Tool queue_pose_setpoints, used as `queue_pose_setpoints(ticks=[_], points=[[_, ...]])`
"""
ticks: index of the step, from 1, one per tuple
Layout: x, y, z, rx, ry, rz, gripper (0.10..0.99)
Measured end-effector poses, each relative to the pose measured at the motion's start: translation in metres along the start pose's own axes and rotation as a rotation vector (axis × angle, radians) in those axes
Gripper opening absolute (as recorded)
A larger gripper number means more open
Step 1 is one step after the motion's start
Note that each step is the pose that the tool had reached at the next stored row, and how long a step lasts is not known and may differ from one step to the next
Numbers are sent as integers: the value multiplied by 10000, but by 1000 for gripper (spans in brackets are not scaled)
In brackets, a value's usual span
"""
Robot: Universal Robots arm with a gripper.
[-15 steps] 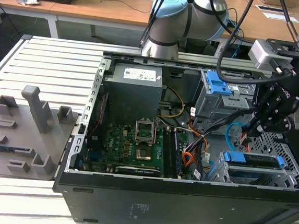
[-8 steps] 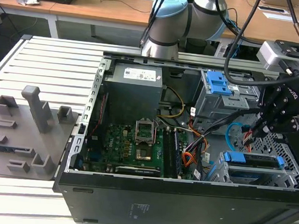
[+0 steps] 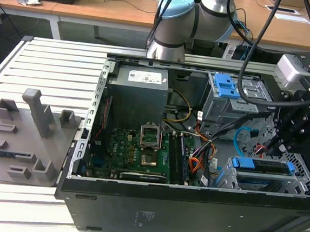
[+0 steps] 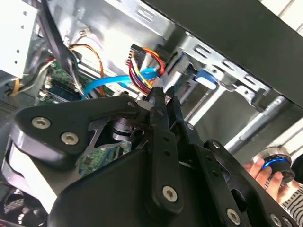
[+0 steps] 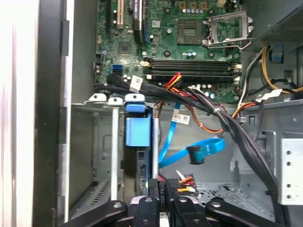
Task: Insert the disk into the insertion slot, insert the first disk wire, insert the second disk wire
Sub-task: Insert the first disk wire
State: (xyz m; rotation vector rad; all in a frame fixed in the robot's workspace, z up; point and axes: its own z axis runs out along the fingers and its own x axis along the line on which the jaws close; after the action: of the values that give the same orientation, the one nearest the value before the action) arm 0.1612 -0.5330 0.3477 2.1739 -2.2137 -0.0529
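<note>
The claw [image 4: 161,94] is closing narrow, its two black fingers [image 4: 158,113] drawn almost together and pinching the plug end of the first disk wire [image 4: 142,71], a bundle of thin red, orange and black wires with a small black plug. In the first wrist view the claw [image 5: 160,188] is sitting at the rear end of the disk [image 5: 138,132], a silver hard drive in a bright blue plastic carrier. The coloured wires [image 5: 185,179] are fanning out just beside the fingertips.

The disk is already sitting inside the insertion slot [image 5: 90,142], a grey perforated sheet-metal cage, with its blue handle facing the motherboard. Near it the second disk wire [image 5: 208,146], a thin light-blue flat cable, is looping through open space, its dark plug hanging unattached.

In the exterior view the claw [image 3: 278,146] is hovering over the seated disk [image 3: 262,165] at the exterior view's right, with the blue loop [image 3: 239,135] just beside it. The open black computer case [image 3: 190,211] is lying on a slatted aluminium table [image 3: 45,63].
</note>
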Motion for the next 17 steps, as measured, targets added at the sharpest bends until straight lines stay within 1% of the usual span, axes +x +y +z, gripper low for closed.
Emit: queue_pose_setpoints(ticks=[4, 7, 11, 13, 17], points=[[58, -3, 24, 0, -1, 0, 180], [64, -9, 46, 0, -4, 0, 180], [69, -15, 57, -1, -17, 0, 180], [84, -17, 60, -1, -15, -1, 180], [91, -36, 74, -1, -21, -1, 180]])
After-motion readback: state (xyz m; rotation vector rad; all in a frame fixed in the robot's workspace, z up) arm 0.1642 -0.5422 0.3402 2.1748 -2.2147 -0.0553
